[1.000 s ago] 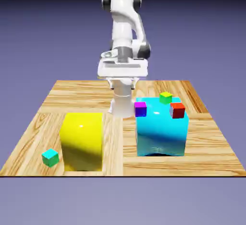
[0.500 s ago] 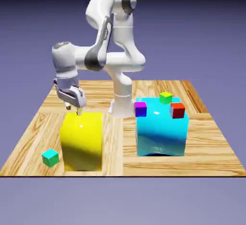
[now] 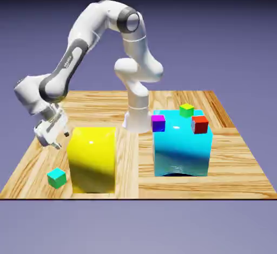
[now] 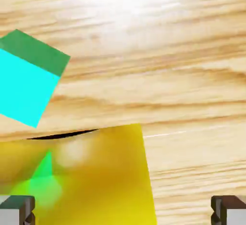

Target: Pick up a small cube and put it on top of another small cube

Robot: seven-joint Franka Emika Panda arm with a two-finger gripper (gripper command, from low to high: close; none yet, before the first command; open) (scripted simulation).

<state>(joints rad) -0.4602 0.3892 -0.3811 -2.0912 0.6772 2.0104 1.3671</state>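
The task is at its beginning, as far as I can judge: the tiny teal-green cube (image 3: 56, 177) lies on the wooden bench (image 3: 178, 185) at the near corner on the exterior view's left, just beside the big yellow block (image 3: 93, 159), and nothing holds it. The hand (image 3: 53, 143) of the white arm (image 3: 81, 41) hovers above the bench, higher than the cube and a little behind it, near the upper edge of the yellow block. In the hand view the two grey fingertips (image 4: 18, 208) stand far from each other at the bottom corners, so the hand is spread and it carries nothing; the teal-green cube (image 4: 30, 76) shows at the left side of that view, not between the fingertips, and the yellow block (image 4: 103, 181) fills the lower middle. What is left, in my judgement, is nearly everything: to lower over the cube, to grip it, to lift it and to set it on another small cube. Three such small cubes, a purple one (image 3: 158, 123), a lime-green one (image 3: 186, 110) and a red one (image 3: 199, 124), sit on the large cyan block (image 3: 181, 150), well apart from the teal-green cube. I can read no brand, label or writing on any thing.
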